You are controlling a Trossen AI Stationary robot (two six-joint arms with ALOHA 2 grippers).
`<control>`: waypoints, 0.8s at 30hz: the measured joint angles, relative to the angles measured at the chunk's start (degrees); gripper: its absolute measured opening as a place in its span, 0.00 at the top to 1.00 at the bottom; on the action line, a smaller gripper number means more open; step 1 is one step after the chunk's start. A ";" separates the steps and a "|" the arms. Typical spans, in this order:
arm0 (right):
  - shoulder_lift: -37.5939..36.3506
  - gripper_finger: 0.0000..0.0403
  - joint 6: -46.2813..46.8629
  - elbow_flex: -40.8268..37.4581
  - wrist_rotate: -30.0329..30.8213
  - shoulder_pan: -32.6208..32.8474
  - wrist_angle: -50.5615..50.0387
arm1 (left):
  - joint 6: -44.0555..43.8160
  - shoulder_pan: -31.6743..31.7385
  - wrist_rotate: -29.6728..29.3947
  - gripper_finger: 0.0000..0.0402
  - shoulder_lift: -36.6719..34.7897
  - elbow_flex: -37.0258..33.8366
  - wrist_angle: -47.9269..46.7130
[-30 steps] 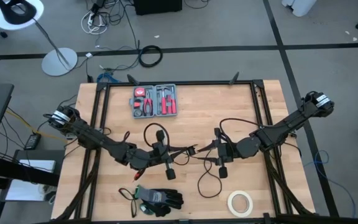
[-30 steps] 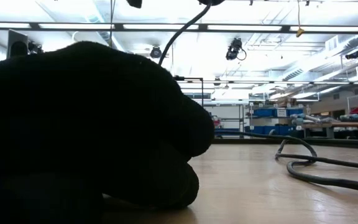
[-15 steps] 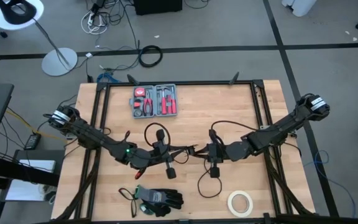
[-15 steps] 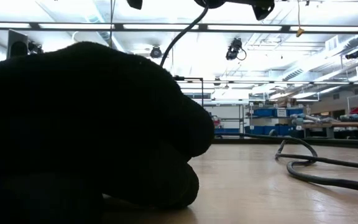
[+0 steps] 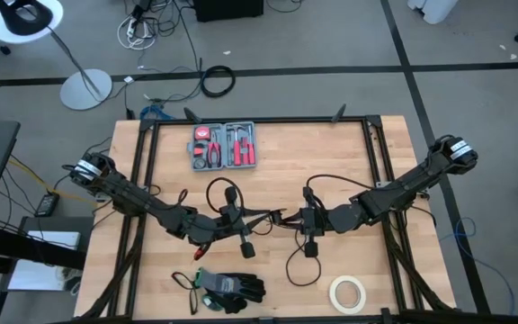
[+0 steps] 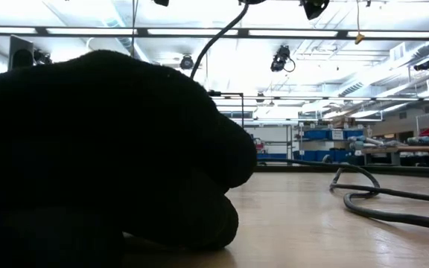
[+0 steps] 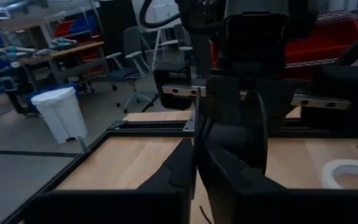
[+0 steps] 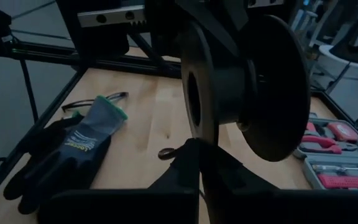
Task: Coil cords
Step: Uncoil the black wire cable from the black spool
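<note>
The thin black cord lies in loose loops on the wooden table, on the near side of the arms. In the right wrist view a black round coil (image 8: 247, 93), shaped like a reel with two discs, hangs in the air. My two grippers meet tip to tip over the table's middle. My left gripper (image 5: 271, 219) reaches in level from the left, and my right gripper (image 5: 288, 219) is shut at the coil's lower edge. The low view shows a cord (image 6: 214, 45) running up out of the picture. My right gripper (image 8: 196, 163) is shut at the lower rim of the coil's thinner disc (image 8: 197, 132), coming nearly level from the table's right. Its own fingers hide the place of contact, so I cannot tell whether it has the rim or a strand of cord. The coil stands clear of the table.
A grey tool case (image 5: 225, 146) lies at the far middle. Black gloves (image 5: 232, 288) lie near the front edge and fill the left of the low view (image 6: 103, 149). A roll of tape (image 5: 348, 292) sits at the front right. Black frame rails (image 5: 380, 153) run along the table's sides.
My right gripper has moved toward the table's left, up to my left gripper, sinking slightly, and has shut there. The cord's loops on the table lie as before.
</note>
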 joint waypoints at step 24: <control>-4.10 1.00 -12.45 0.04 11.25 6.85 3.60 | 4.17 -4.62 -0.31 0.70 -3.89 -0.09 -0.69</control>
